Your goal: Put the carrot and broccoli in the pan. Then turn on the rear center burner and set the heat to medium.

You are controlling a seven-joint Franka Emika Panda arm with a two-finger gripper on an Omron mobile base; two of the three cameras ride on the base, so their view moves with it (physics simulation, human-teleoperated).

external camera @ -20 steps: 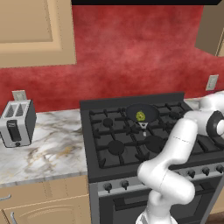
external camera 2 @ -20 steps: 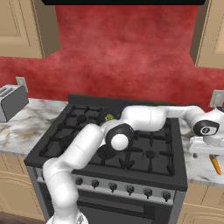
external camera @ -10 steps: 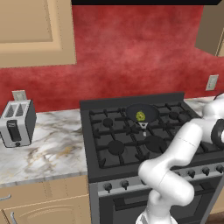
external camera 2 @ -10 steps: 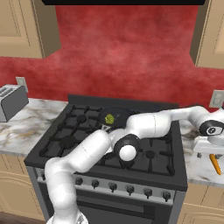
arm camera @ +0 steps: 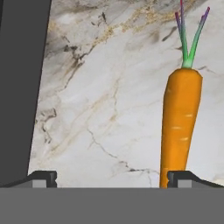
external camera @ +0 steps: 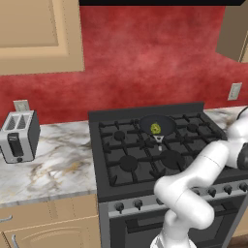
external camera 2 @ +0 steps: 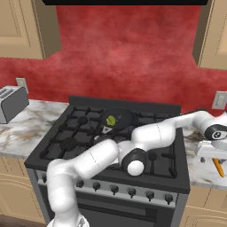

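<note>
The dark pan (external camera: 157,125) (external camera 2: 119,119) sits at the rear middle of the stove and covers the rear center burner. The yellow-green broccoli (external camera: 156,128) (external camera 2: 111,120) lies inside it. The orange carrot (external camera 2: 218,167) (arm camera: 179,127) lies on the marble counter right of the stove, green tip pointing away from the hand. My gripper (external camera 2: 212,156) (arm camera: 111,179) hangs open just over that counter with nothing between its fingers. In the hand view the carrot's thin end runs down beside the right fingertip (arm camera: 181,176).
The stove's dark side edge (arm camera: 17,87) borders the counter (arm camera: 100,87) on the left of the hand view. Control knobs (external camera 2: 115,188) line the stove front. A toaster (external camera: 18,135) stands on the left counter. Wall outlets and upper cabinets sit behind.
The arm has shifted slightly lower, with the open gripper still over the counter by the carrot. Pan and broccoli have not moved.
</note>
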